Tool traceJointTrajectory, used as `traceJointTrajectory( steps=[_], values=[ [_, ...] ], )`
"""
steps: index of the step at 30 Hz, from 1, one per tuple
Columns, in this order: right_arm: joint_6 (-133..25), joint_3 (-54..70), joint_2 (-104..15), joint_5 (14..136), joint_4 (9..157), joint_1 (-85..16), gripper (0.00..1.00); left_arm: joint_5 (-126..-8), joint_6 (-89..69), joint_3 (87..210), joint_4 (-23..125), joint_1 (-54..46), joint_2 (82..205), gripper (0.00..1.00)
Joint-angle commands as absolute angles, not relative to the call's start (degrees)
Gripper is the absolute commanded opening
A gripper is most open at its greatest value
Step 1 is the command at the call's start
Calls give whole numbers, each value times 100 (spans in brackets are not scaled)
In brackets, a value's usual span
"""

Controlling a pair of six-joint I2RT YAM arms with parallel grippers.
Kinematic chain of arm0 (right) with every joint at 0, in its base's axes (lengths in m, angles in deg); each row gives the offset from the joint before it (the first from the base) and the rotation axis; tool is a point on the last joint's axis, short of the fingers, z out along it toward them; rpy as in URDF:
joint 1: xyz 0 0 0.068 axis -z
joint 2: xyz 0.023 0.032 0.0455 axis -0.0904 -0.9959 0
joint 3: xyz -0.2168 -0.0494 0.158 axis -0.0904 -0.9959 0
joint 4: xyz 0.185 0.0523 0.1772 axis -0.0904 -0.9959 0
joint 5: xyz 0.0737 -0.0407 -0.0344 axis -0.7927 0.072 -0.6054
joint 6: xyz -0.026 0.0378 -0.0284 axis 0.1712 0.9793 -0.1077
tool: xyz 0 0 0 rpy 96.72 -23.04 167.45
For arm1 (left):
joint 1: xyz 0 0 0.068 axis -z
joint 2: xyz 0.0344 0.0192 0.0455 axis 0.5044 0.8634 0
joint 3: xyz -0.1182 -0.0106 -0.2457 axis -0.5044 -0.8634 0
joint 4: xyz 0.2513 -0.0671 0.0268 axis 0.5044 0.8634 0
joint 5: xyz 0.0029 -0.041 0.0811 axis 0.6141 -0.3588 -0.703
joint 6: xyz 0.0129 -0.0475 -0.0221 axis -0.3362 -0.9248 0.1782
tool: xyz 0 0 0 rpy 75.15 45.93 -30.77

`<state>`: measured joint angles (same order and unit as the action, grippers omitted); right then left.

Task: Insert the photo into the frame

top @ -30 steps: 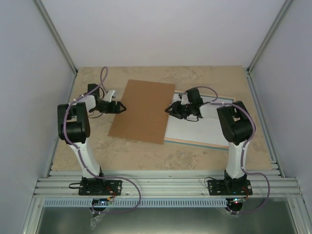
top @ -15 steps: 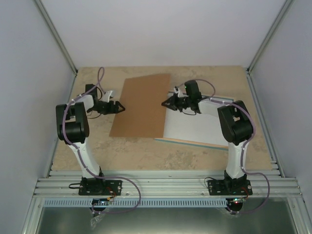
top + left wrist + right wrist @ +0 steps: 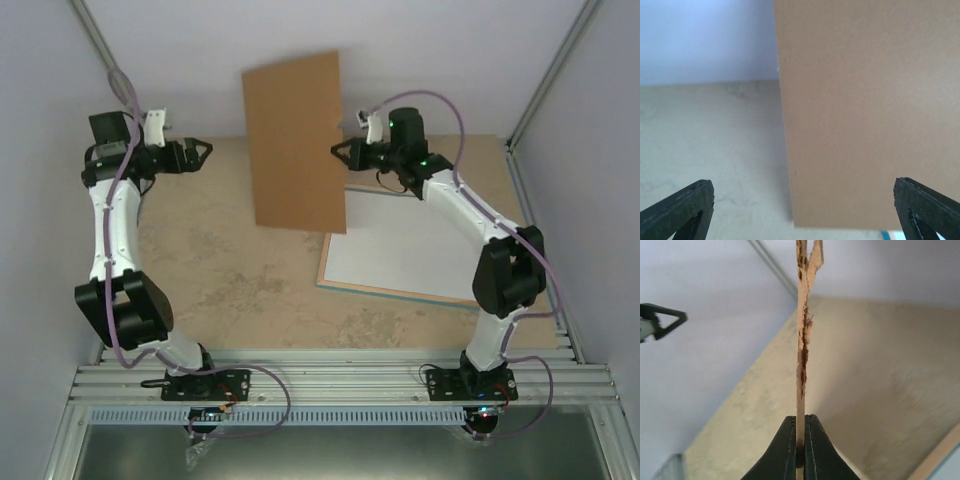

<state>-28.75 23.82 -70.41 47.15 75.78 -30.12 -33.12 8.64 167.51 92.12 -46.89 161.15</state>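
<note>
In the top view, the frame [image 3: 395, 293] is seen flat on the bench [image 3: 230, 270] at the right, wood rim up. A white sheet [image 3: 410, 240] lies inside it, and whether that sheet is the photo cannot be told. A brown board [image 3: 295, 140] is held upright by the raised right pincer [image 3: 340, 150]. In the left wrist view, the left pincer [image 3: 801, 186] is seen released, apart from the board; in the right wrist view, the board's chipped edge is clenched.

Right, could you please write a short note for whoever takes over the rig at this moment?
Right gripper: jaws shut on the brown backing board at its edge, holding it upright in the air.
Left gripper: jaws open, empty, beside the board, not touching.
Frame flat on the table, white sheet inside; the photo's printed side is not in view.
Done: backing off. Left: seat the photo, refit the board.
</note>
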Motion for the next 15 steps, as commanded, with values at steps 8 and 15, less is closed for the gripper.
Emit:
traceJointTrajectory(
  steps=[8,15],
  values=[
    [-7656,2908,-5315,8312,7363,-3314,0,-2667,-1109,17374,8802,-4679,15585,99],
    [-11057,672,-4419,10585,10226,-3959,0,-1811,-2869,17290,7572,-4681,15508,99]
  ],
)
